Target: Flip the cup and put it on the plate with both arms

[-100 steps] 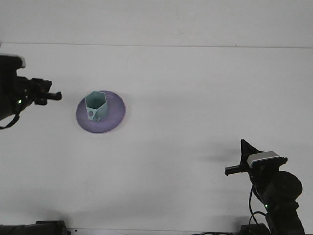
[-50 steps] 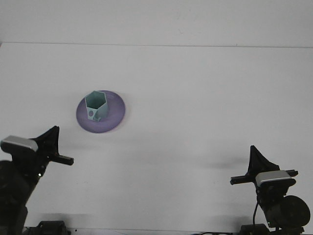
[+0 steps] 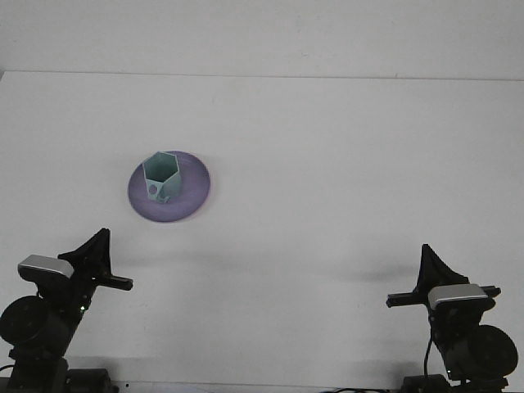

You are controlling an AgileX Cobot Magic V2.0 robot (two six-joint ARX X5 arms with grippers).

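A pale teal hexagonal cup [image 3: 160, 177] stands upright on a round purple plate [image 3: 192, 190], mouth open to the ceiling, sitting toward the plate's left half with a small dark round mark on its near face. The plate lies on the white tabletop [image 3: 327, 164], left of centre and about midway between the far edge and the near one.

Both arms are low at the near edge, well apart from the plate and from each other. The left gripper [image 3: 105, 260] is at the lower left — its dark fingers appear as a pointed fin above a thin bar that juts right, with a grey camera block behind. The right gripper [image 3: 426, 282] sits at the lower right in a similar pose, fin up and bar pointing left. Neither holds anything; how wide either one is spread I cannot tell from this angle. A small green light glows on the left arm's body.
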